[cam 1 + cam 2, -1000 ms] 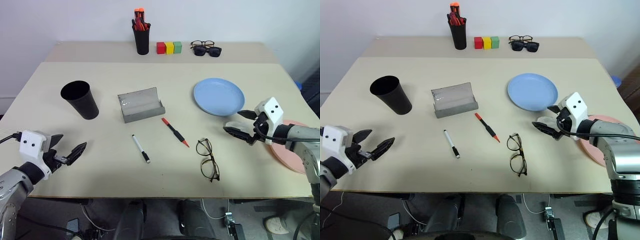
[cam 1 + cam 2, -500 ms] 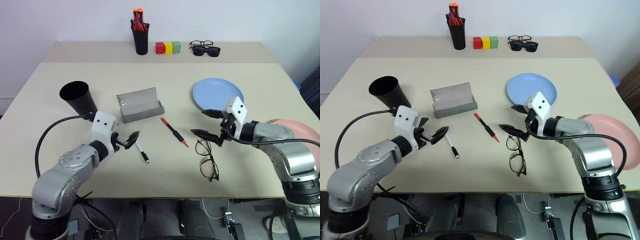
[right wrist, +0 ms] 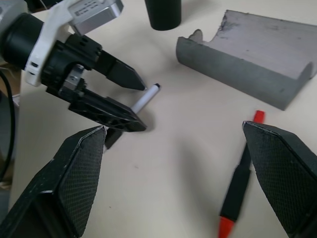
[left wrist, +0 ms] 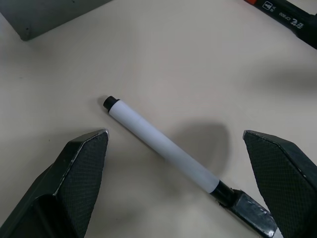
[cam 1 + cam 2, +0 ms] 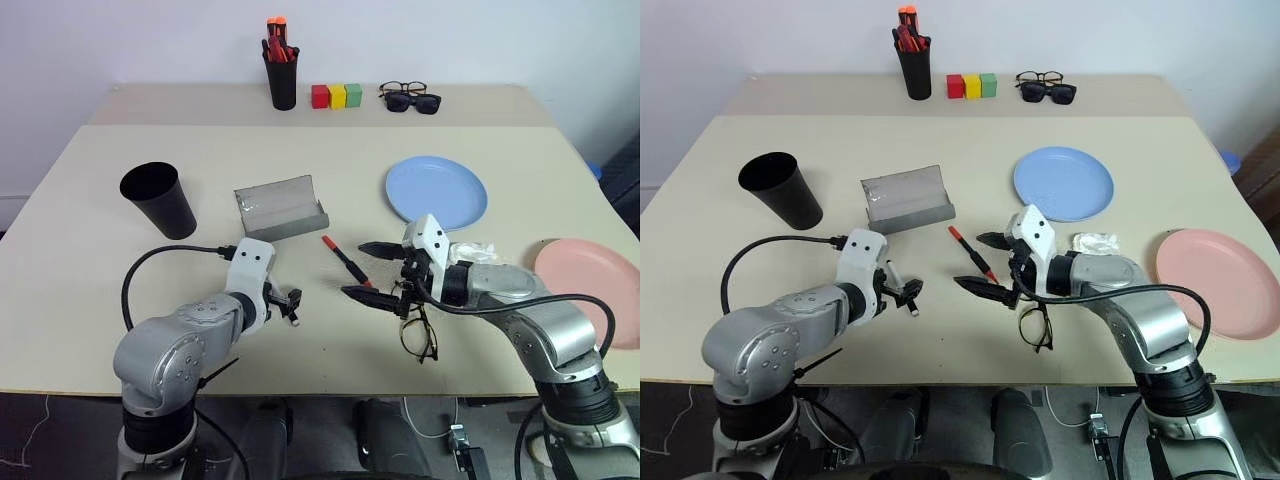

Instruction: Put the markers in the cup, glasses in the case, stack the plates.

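Observation:
The white marker (image 4: pixel 163 148) with its black cap lies on the table between the fingers of my open left gripper (image 4: pixel 174 134), which touch neither side of it. The black marker with red ends (image 5: pixel 345 260) lies right of it. My right gripper (image 5: pixel 368 272) hovers open just beside that marker and above the top of the wire-rimmed glasses (image 5: pixel 417 330). The black cup (image 5: pixel 160 200) stands upright at the left. The grey case (image 5: pixel 280 208) lies open behind the markers. The blue plate (image 5: pixel 436 192) and the pink plate (image 5: pixel 590 290) lie apart on the right.
A pen pot of red-orange pens (image 5: pixel 283 70), three coloured blocks (image 5: pixel 338 96), sunglasses and another pair of glasses (image 5: pixel 412 97) stand along the far edge. A crumpled white wrapper (image 5: pixel 1095 242) lies between the two plates.
Both arms have swung in toward the table's middle. My left gripper has come down around the white marker. My right gripper has moved left from the pink plate to the red-ended marker.

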